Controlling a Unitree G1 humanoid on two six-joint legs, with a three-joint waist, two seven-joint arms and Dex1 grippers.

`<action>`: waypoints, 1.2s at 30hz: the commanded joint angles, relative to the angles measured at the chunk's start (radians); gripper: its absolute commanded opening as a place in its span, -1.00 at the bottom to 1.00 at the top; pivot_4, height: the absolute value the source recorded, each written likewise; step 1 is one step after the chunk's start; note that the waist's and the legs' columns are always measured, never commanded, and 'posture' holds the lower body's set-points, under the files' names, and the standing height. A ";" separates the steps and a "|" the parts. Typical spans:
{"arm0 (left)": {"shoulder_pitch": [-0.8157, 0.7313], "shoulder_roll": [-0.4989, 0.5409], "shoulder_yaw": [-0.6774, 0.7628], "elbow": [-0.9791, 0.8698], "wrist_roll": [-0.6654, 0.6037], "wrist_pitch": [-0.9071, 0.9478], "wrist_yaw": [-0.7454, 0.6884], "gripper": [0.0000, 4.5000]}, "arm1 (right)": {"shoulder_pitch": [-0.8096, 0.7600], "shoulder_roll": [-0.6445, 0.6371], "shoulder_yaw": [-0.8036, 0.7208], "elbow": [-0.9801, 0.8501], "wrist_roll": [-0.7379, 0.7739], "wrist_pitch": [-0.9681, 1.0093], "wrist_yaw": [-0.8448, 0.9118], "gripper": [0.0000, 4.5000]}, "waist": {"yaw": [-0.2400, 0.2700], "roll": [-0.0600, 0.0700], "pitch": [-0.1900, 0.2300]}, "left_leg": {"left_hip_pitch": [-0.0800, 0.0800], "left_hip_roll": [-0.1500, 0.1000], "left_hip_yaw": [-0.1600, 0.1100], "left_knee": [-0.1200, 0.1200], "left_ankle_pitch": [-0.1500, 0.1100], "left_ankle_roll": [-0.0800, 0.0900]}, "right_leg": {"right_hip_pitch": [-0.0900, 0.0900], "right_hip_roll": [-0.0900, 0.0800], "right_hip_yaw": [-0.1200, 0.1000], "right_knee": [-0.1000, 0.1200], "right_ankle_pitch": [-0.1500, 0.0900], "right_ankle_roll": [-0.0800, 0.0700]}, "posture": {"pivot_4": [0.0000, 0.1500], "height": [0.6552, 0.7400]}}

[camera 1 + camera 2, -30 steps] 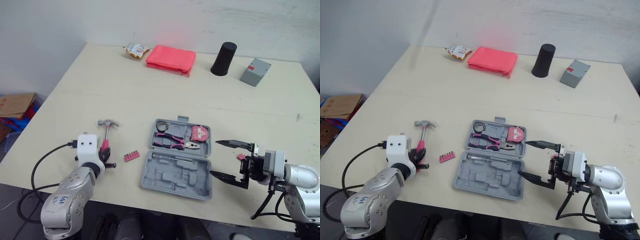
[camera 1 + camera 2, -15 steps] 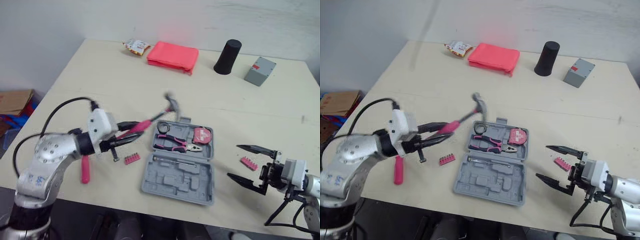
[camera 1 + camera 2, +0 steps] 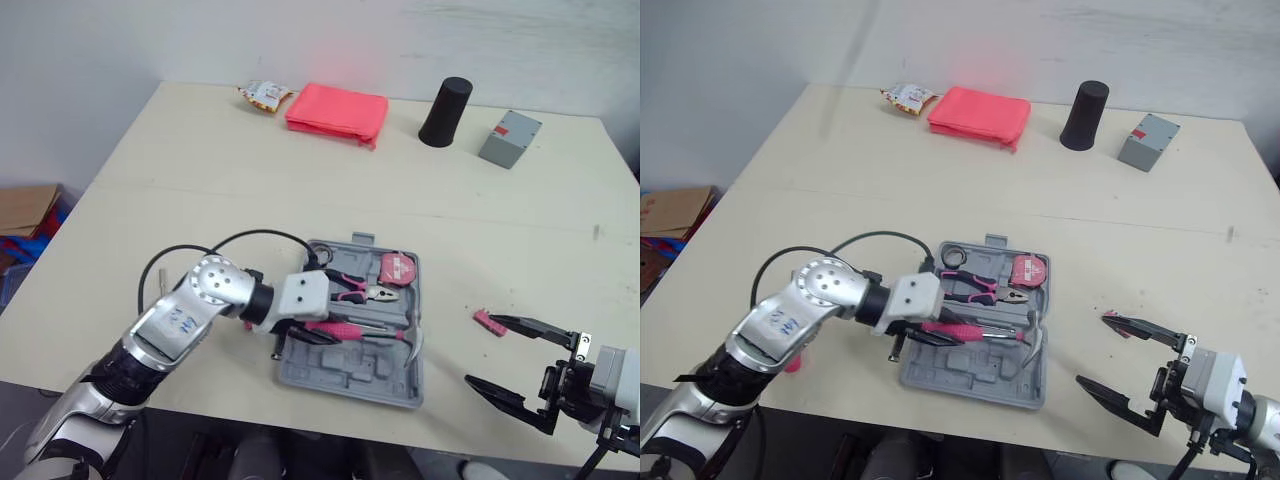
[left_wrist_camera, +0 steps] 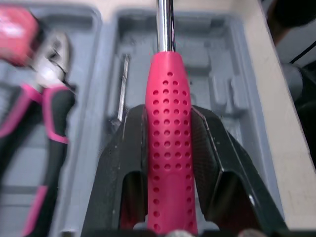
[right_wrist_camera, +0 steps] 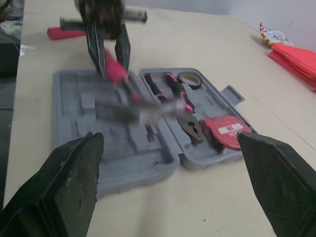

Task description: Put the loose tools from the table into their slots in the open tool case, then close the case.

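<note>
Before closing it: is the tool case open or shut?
Open: tool case lies spread flat, pliers in one half, left claw holding the hammer over the other.

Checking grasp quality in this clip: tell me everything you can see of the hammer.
The hammer has a pink, dimpled, rubbery-looking grip, a bright metal shaft and a curved metal head. The left gripper is shut on the grip, one black finger each side. It lies about level over the front tray of the tool case, head toward the robot's right; whether it touches the tray is unclear.
</note>
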 commanded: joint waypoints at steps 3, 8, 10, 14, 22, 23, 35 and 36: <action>-0.051 -0.039 -0.051 0.002 0.079 0.073 0.038 -0.76 | 0.022 -0.002 -0.022 -0.104 0.037 0.080 -0.048 1.00 | 0.001 0.000 0.000 | 0.000 0.000 -0.001 0.001 0.001 -0.001 | 0.000 0.000 0.000 0.003 0.000 0.000 | 1.00 1.00; -0.082 -0.058 -0.095 -0.003 0.105 0.104 0.012 -0.76 | 0.014 0.004 -0.017 -0.123 0.028 0.107 -0.064 1.00 | -0.001 0.000 0.000 | 0.000 0.000 -0.001 0.002 0.001 -0.001 | 0.000 0.000 0.000 0.004 0.000 -0.001 | 1.00 1.00; -0.091 -0.050 -0.104 -0.007 0.116 0.112 0.004 -0.76 | 0.006 0.003 -0.014 -0.129 0.026 0.116 -0.069 1.00 | 0.000 0.000 0.000 | 0.000 0.001 -0.002 0.002 0.001 -0.001 | 0.000 0.001 -0.001 0.004 0.000 -0.001 | 1.00 1.00; -0.094 -0.034 -0.109 -0.019 0.134 0.129 0.000 -0.76 | -0.007 0.005 -0.013 -0.130 0.020 0.124 -0.074 1.00 | 0.000 0.000 0.000 | 0.000 0.001 -0.002 0.002 0.001 -0.001 | 0.000 0.001 -0.001 0.004 0.000 -0.001 | 1.00 1.00; -0.097 -0.073 -0.077 -0.004 0.127 0.072 0.010 -0.13 | -0.032 0.006 0.002 -0.120 0.009 0.129 -0.077 1.00 | 0.001 0.000 0.000 | 0.000 0.001 -0.002 0.005 0.001 -0.001 | 0.000 0.001 -0.001 0.007 0.000 -0.001 | 1.00 1.00; -0.097 -0.078 -0.071 -0.003 0.125 0.064 0.011 0.08 | -0.033 0.006 0.003 -0.119 0.008 0.129 -0.077 1.00 | 0.001 0.000 0.000 | 0.000 0.001 -0.002 0.005 0.001 -0.001 | 0.000 0.001 -0.001 0.007 0.000 -0.001 | 1.00 1.00; 0.046 -0.204 0.201 0.115 -0.148 -0.168 -0.050 -0.10 | -0.061 0.025 0.012 -0.021 -0.031 0.073 -0.026 1.00 | 0.000 0.000 0.000 | 0.000 0.002 -0.002 0.008 0.001 -0.001 | 0.000 0.001 -0.001 0.011 -0.001 -0.002 | 1.00 1.00; 0.061 -0.222 0.215 0.134 -0.159 -0.165 -0.039 -0.30 | -0.064 0.029 0.013 -0.011 -0.037 0.064 -0.021 1.00 | 0.000 0.000 0.000 | 0.000 0.001 -0.002 0.008 0.001 0.000 | 0.000 0.001 -0.001 0.011 -0.001 -0.002 | 1.00 1.00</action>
